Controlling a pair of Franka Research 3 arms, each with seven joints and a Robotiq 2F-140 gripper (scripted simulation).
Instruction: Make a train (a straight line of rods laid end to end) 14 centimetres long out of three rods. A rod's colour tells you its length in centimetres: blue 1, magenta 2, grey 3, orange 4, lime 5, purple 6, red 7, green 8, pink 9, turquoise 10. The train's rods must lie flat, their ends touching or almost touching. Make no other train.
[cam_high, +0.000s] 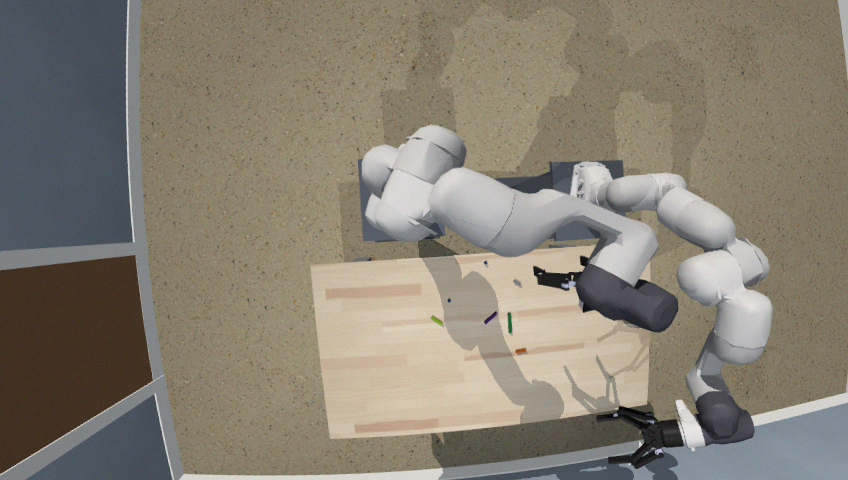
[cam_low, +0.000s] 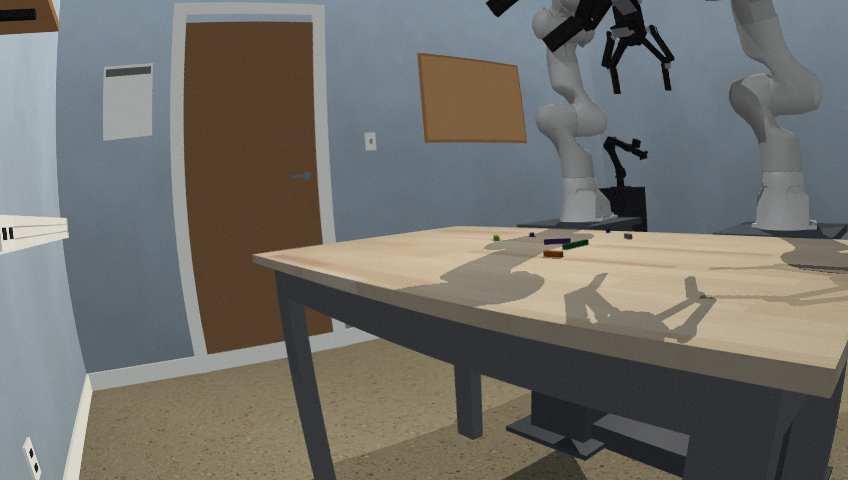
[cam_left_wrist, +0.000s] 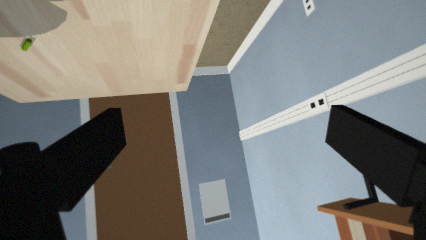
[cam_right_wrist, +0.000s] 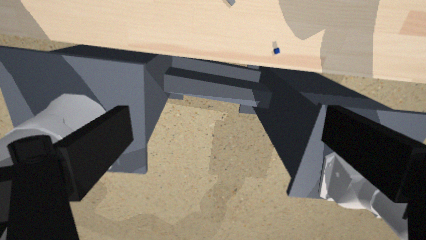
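A lime rod (cam_high: 437, 320) (cam_low: 495, 237) (cam_left_wrist: 27, 44) lies left of a purple rod (cam_high: 490, 317) (cam_low: 557, 241). A green rod (cam_high: 509, 322) (cam_low: 575, 244) lies close beside the purple one at a different angle. An orange rod (cam_high: 520, 350) (cam_low: 552, 253) lies nearer the front. A grey rod (cam_high: 517, 283) (cam_low: 627, 236) (cam_right_wrist: 230, 2) and two blue rods, one (cam_high: 485, 262) (cam_low: 607, 230) (cam_right_wrist: 276, 51) near the rear edge and one (cam_high: 449, 300) (cam_low: 531, 234), lie apart. My left gripper (cam_high: 603, 438) (cam_low: 522, 26) (cam_left_wrist: 225, 125) is open, beyond the front edge. My right gripper (cam_high: 559, 265) (cam_low: 642, 89) (cam_right_wrist: 227, 123) is open, high up near the rear edge.
The wooden table (cam_high: 380, 380) (cam_low: 368, 261) bears all the rods. In the top view, the right arm (cam_high: 529, 220) reaches over the table's rear right part and hides some of it. The left arm (cam_high: 740, 327) stands beyond the table's right edge.
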